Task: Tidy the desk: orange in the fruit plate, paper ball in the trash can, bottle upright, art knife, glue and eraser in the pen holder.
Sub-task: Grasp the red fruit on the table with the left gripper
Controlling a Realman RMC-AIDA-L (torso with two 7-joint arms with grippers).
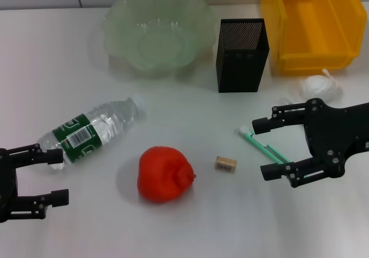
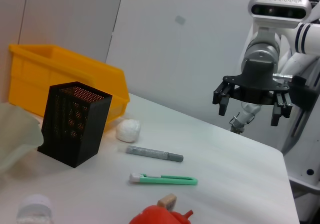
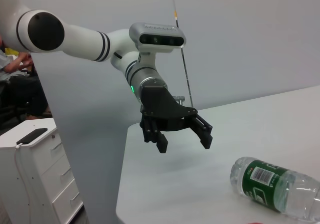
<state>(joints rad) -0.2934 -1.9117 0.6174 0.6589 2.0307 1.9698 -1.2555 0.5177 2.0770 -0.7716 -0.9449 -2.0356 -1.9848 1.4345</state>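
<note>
Right gripper (image 1: 271,148) hangs spread wide over the green knife (image 1: 264,147) lying flat near the holder (image 1: 242,55). I'd tilt the fingers down over it, drop, pinch across its narrow body mid-length. Left gripper (image 1: 49,174) sits open by the bottle (image 1: 92,131).

Robot lab or office: white partition walls, drawer cabinet (image 3: 45,184) (phone on top).
</note>
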